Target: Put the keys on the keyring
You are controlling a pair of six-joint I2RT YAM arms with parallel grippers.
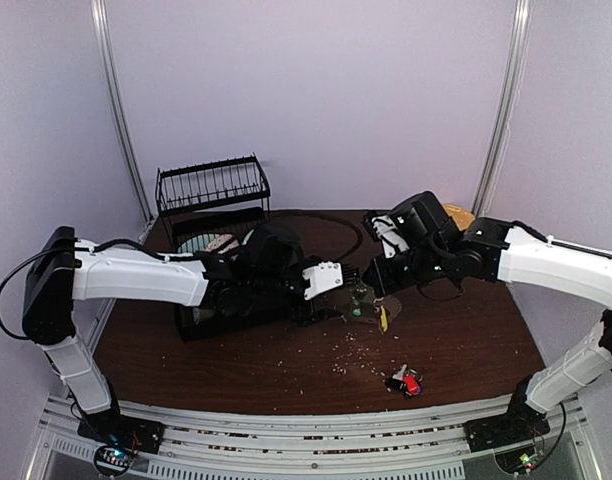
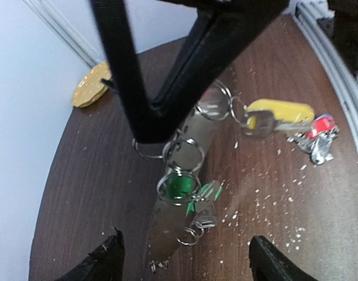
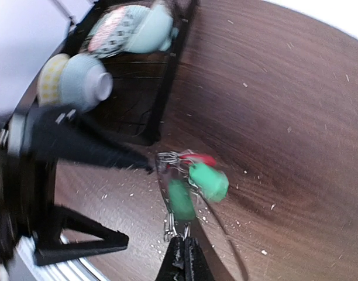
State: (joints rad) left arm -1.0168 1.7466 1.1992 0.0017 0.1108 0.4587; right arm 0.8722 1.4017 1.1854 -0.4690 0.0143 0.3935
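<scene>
My right gripper [image 3: 183,239] is shut on the upper end of the keyring [image 2: 178,225], which shows as a thin shiny grey strip hanging above the table. Split rings on it carry keys with green tags [image 3: 209,182], a yellow tag [image 2: 279,111] and a red tag [image 3: 198,158]. The left gripper [image 2: 185,240] stands open, its black fingers [image 2: 106,257] wide apart on either side of the keyring and touching nothing. In the top view the left gripper [image 1: 334,300] and right gripper [image 1: 370,282] meet mid-table over the hanging keys [image 1: 364,306]. More keys [image 1: 406,382] lie loose near the front.
A black dish rack [image 1: 211,190] with bowls [image 3: 85,82] stands at the back left, close behind the left arm. A flat yellow disc [image 2: 91,85] lies at the back right. White crumbs [image 2: 284,193] dot the dark wooden table [image 1: 466,340].
</scene>
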